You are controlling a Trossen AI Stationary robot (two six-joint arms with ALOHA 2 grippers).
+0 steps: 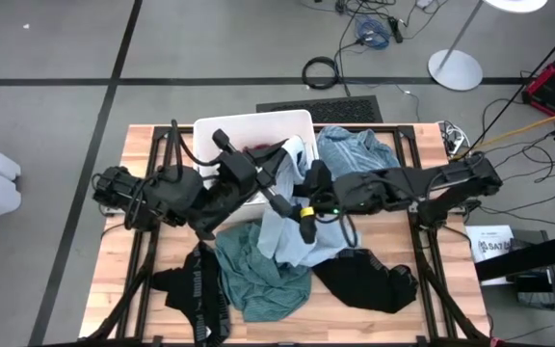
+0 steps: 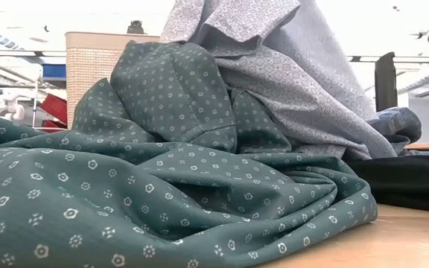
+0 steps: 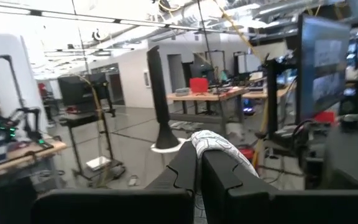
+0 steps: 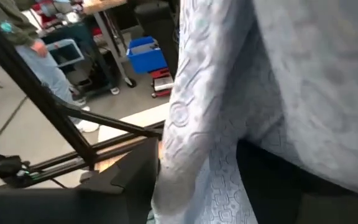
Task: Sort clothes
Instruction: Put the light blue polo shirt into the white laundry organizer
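The left robot hand holds up a white-grey patterned shirt (image 1: 282, 217) over the middle of the wooden counter (image 1: 143, 178). The left hand (image 3: 199, 177) is squeezed shut on a fold of it, over the white bin (image 1: 249, 130). The right hand (image 1: 306, 220) is closing on this shirt, and the cloth hangs down between its fingers (image 4: 132, 177). The shirt is lifted up high, and its bottom part touches the pile.

The teal-green shirt (image 2: 162, 171) with tiny dots lies bunched on the counter below it. A light blue shirt (image 1: 355, 149) lies beside the bin. A black top with white letters (image 1: 198, 289) lies near the front edge. Another black piece (image 1: 369, 280) lies on the other side of the green shirt.
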